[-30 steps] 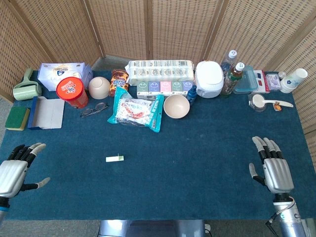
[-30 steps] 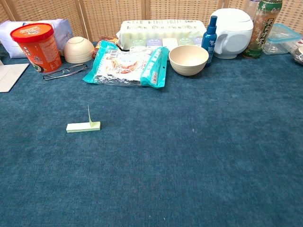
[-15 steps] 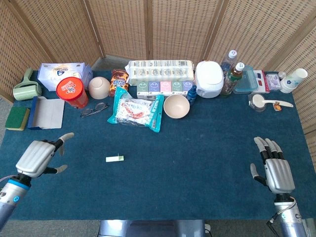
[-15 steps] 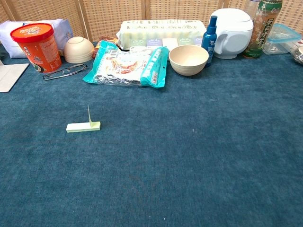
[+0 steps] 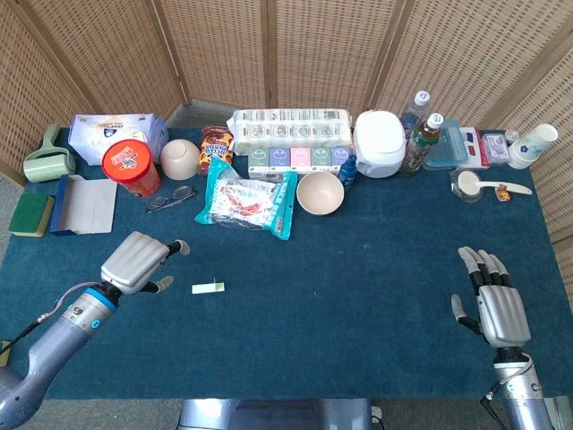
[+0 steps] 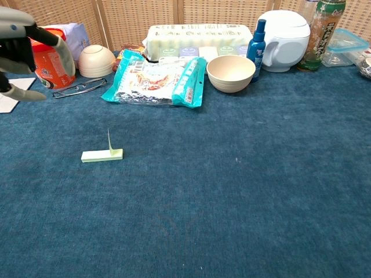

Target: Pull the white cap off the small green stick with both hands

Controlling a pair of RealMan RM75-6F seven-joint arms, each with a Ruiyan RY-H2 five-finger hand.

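- The right hand (image 5: 498, 306) hovers near the table's front right corner, palm down, fingers straight and spread, holding nothing.
- The left hand (image 5: 136, 262) hangs over the blue cloth (image 5: 358, 287) at front left, fingers apart and empty, just left of the stick.
- The small green stick (image 5: 208, 288) lies flat on the cloth, touched by neither hand; its white cap cannot be made out.
- Farther back sit a snack bag (image 5: 247, 202) and a beige bowl (image 5: 320, 193).
- Near the left, glasses (image 5: 170, 199) lie beside a red tub (image 5: 130, 167).
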